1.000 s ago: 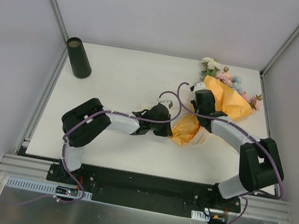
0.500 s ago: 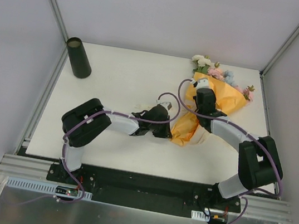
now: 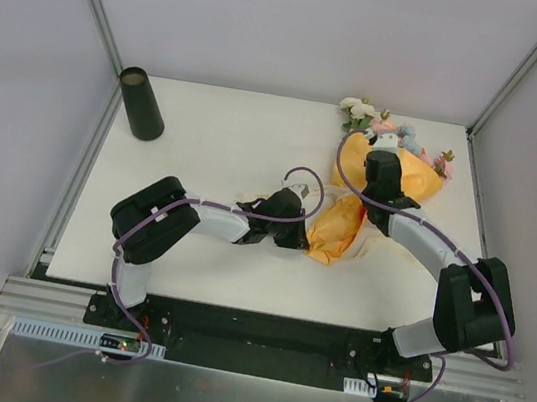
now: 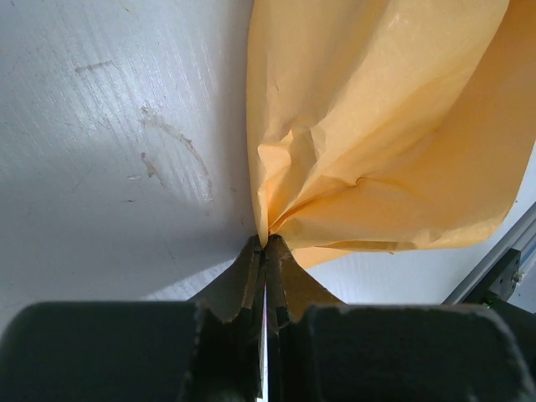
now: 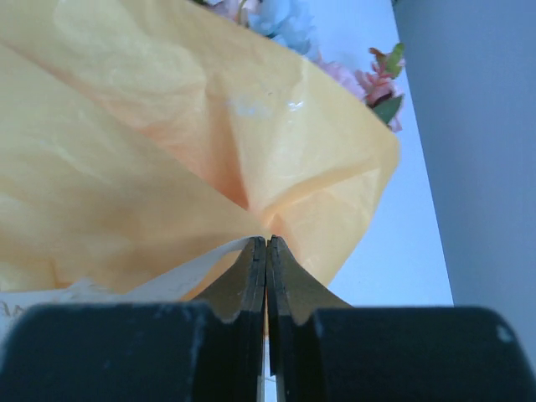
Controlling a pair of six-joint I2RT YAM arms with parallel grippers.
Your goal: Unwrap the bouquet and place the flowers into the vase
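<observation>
The bouquet [image 3: 341, 222], in bright orange crinkled paper, lies at the table's right of centre, with its flowers [image 3: 361, 109] pointing to the back edge. My left gripper [image 3: 306, 232] is shut on a fold of the orange paper [image 4: 377, 126] at the bouquet's near end. My right gripper [image 3: 382, 149] is shut on a cream ribbon higher up, which runs in by its left finger. Pale blue and pink flowers [image 5: 285, 21] peek over the paper's far edge. The dark vase [image 3: 141, 103] stands upright at the back left corner, far from both grippers.
The white table [image 3: 216, 143] has grey walls and metal frame rails on the left, back and right. The back wall stands close behind the bouquet. A cream strip [image 3: 372, 242] trails from the paper's near end.
My right gripper has moved back and to the right, drawing the ribbon with it. The bouquet has swung so that its flowers point more to the back. The left gripper has held still.
</observation>
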